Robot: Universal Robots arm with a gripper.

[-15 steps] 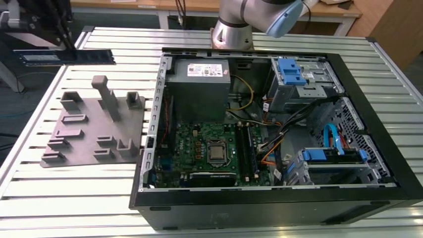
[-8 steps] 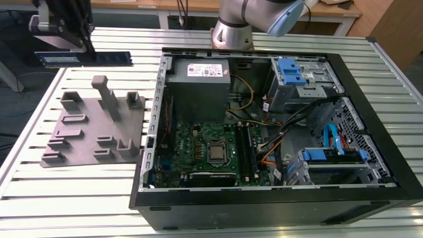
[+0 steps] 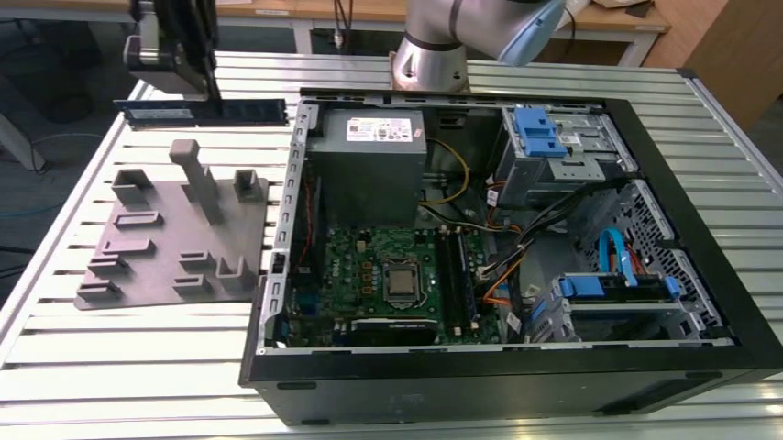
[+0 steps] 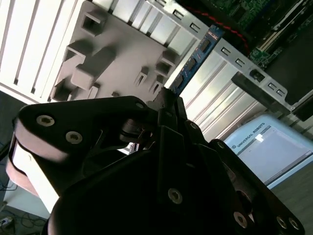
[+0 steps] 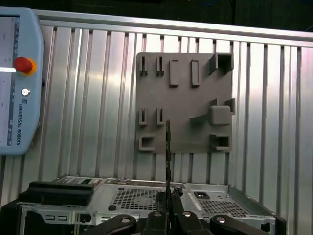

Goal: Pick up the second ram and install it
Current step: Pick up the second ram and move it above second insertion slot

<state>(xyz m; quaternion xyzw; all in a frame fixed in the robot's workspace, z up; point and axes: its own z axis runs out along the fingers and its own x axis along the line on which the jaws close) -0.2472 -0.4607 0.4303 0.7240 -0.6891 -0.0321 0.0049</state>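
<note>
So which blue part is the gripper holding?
The second ram, the long flat strip clamped in the gripper outside the case; both blue plastic brackets sit inside it.

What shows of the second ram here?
The second ram is a long, narrow dark blue-green circuit strip with black chips and a pale label. The gripper is shut on its upper edge, holding it level and on edge, clear of the grey tray, at the exterior view's left of the computer case.

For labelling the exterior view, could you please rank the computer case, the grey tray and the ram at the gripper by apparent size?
1. computer case, clearly largest
2. grey tray
3. second ram, held by the gripper, smallest
</note>
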